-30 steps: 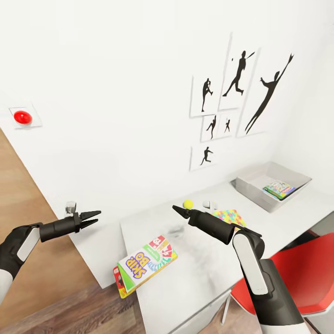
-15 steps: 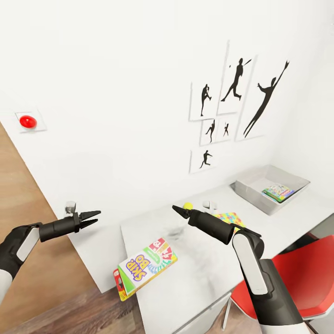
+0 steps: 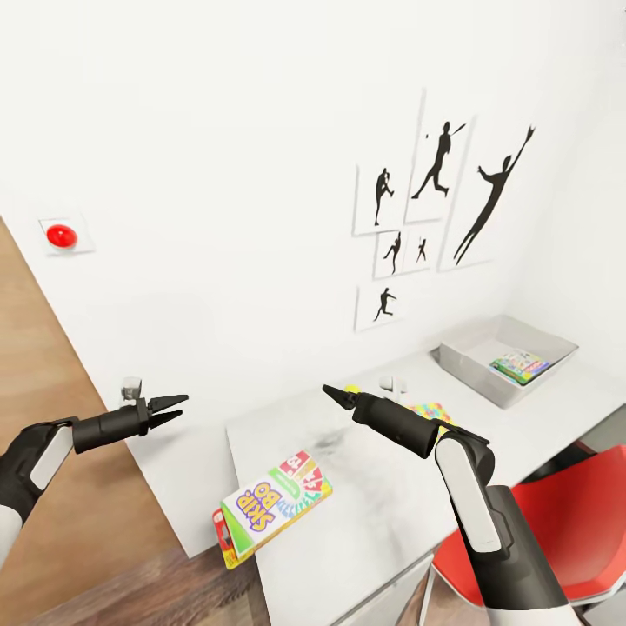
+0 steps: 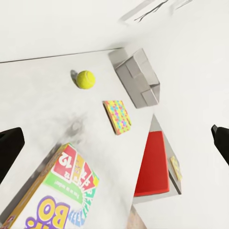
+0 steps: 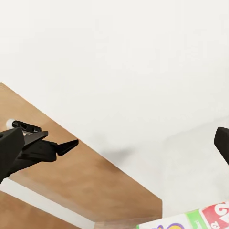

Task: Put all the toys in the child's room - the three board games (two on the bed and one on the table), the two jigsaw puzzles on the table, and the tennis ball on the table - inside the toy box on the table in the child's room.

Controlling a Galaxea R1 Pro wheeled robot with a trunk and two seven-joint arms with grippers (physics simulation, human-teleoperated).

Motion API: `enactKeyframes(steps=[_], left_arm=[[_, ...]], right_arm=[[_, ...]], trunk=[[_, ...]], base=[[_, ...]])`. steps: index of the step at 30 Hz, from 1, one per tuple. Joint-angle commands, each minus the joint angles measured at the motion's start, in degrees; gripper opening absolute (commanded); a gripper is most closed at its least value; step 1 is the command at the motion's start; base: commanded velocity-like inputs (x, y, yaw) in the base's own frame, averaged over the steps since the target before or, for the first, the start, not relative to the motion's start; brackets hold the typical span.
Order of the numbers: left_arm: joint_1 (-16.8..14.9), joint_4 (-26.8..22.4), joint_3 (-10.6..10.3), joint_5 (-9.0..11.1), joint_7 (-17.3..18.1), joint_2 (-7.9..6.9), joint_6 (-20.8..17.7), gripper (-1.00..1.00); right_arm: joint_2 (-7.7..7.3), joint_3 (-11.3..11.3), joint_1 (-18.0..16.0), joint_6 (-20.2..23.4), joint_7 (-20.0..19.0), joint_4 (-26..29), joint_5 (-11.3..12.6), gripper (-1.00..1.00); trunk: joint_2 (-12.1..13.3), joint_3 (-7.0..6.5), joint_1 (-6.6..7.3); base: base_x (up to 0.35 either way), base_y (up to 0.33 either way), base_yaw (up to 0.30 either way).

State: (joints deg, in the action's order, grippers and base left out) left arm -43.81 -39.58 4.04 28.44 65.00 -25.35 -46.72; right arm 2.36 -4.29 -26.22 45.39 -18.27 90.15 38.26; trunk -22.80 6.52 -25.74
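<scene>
Both grippers (left (image 3: 165, 409), right (image 3: 335, 394)) spread, empty; game (image 3: 274, 509) at lower centre overhangs table (image 3: 382, 522) edge, a clumsy nudge could drop it.

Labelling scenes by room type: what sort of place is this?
Probably a child's room or playroom: a Skip-Bo game box and a tennis ball lie on a white table, a grey toy box holds a colourful game, and sports silhouette pictures hang on the wall.
</scene>
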Motion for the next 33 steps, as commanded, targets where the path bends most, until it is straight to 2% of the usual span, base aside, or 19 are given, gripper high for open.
enactKeyframes(steps=[1,28,33], left_arm=[[-0.06,0.0,-0.01,0.22,0.04,-0.02,-0.38,1.0],[-0.04,-0.23,0.0,0.22,0.11,0.06,-0.48,1.0],[-0.04,-0.23,0.0,0.22,0.18,-0.01,-0.64,1.0]], right_arm=[[0.03,0.09,-0.06,0.28,-0.19,0.02,-0.11,1.0],[0.01,0.09,-0.06,0.21,-0.19,0.11,-0.11,1.0],[0.02,0.08,-0.06,-1.44,-0.19,0.05,0.01,1.0]], trunk=[[-0.12,0.03,-0.04],[-0.12,-2.52,-0.04],[-0.12,-2.99,-0.04]], base=[[0.0,0.0,0.0],[0.0,0.0,0.0],[0.0,0.0,0.0]])
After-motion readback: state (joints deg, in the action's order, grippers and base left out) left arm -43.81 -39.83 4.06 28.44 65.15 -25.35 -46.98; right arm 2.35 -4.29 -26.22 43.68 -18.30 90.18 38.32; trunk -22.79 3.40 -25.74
